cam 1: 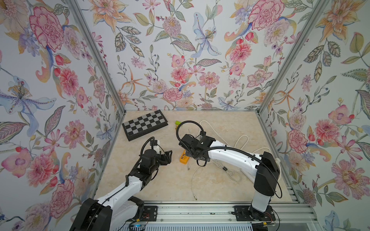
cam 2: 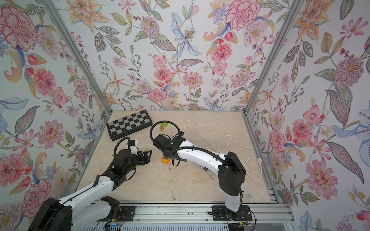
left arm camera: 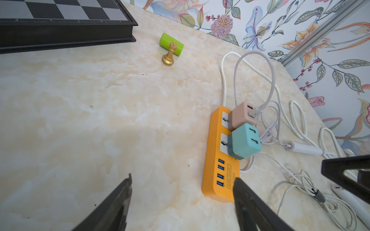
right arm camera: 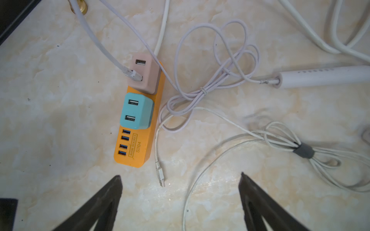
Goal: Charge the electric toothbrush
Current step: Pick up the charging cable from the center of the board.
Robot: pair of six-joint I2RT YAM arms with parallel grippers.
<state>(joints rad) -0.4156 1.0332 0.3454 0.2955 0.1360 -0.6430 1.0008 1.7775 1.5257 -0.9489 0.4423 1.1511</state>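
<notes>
Hovering above the orange power strip [right arm camera: 140, 149], your right gripper [right arm camera: 180, 176] stood spread wide and held nothing. A loose USB plug [right arm camera: 161, 177] lay untouched on the table [right arm camera: 60, 120] below its tips. Your left gripper [left arm camera: 183, 178] was open too and empty, just beside the strip's USB end, probably placed to brace it. The electric toothbrush [right arm camera: 324, 77] lay flat, well apart from the strip, with a lilac cable [right arm camera: 192, 96] entering its base. That cable seemed to run to the beige adapter [right arm camera: 148, 76], where a plug sat in one port. Charging looked connected, though I couldn't trace the cable with certainty.
</notes>
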